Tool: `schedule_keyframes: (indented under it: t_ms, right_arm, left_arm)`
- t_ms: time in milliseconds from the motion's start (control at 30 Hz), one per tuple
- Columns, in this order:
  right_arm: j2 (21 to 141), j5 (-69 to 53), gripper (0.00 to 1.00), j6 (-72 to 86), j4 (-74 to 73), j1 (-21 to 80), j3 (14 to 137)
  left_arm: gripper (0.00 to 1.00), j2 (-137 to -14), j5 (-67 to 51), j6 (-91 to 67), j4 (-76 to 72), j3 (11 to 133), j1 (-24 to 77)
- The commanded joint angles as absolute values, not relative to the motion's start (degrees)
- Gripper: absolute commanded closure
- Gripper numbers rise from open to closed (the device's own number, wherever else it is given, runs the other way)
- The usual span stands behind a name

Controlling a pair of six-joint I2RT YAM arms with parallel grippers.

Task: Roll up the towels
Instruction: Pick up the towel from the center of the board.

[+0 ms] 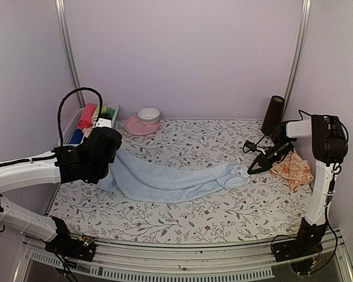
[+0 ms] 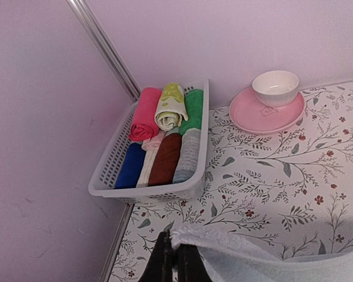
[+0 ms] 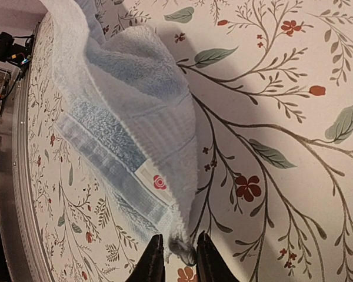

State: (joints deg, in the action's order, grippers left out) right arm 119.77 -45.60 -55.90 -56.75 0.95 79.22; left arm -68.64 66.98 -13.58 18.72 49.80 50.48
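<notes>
Blue towel point(image 1: 165, 179) lies stretched between the two claws, left claw point(image 2: 175, 261) clamped on one corner, right claw point(image 3: 177, 258) about to pinch just the far tip; that thin bite could slip if either arm pulls; peach towel point(image 1: 291, 169) sits beside the right claw

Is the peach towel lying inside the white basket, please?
No, the peach towel lies on the floral sheet beside the right gripper.

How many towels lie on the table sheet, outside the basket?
2. The pale blue towel is held by the left gripper and reaches to the right gripper; the peach towel lies beside the latter.
</notes>
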Motion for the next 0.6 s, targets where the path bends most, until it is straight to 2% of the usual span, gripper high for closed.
schedule_keyframes:
  t_ms: [0,333,367,433,467,567]
  right_arm:
    - [120.66,-46.23,0.80,-55.54,-56.43,0.94,79.81]
    - [121.81,-45.53,0.80,-55.29,-56.20,1.71,79.72]
    - [121.89,-45.41,0.82,-55.13,-56.24,1.80,79.72]
    - [121.82,-45.50,0.94,-55.03,-56.13,1.87,79.76]
    - [121.70,-45.57,0.96,-54.94,-56.20,1.85,79.84]
    - [120.59,-45.62,0.98,-54.72,-55.87,1.85,79.89]
  left_arm:
    - [1.00,-68.99,66.87,-13.71,17.40,49.04,49.48]
    - [1.00,-68.82,66.77,-13.71,17.48,48.96,49.41]
    - [1.00,-68.78,66.74,-13.71,17.42,48.89,49.40]
    - [1.00,-68.65,66.78,-13.80,17.41,48.85,49.36]
    - [1.00,-68.64,66.73,-13.79,17.43,48.79,49.31]
    - [1.00,-68.73,66.45,-13.80,17.40,48.82,49.22]
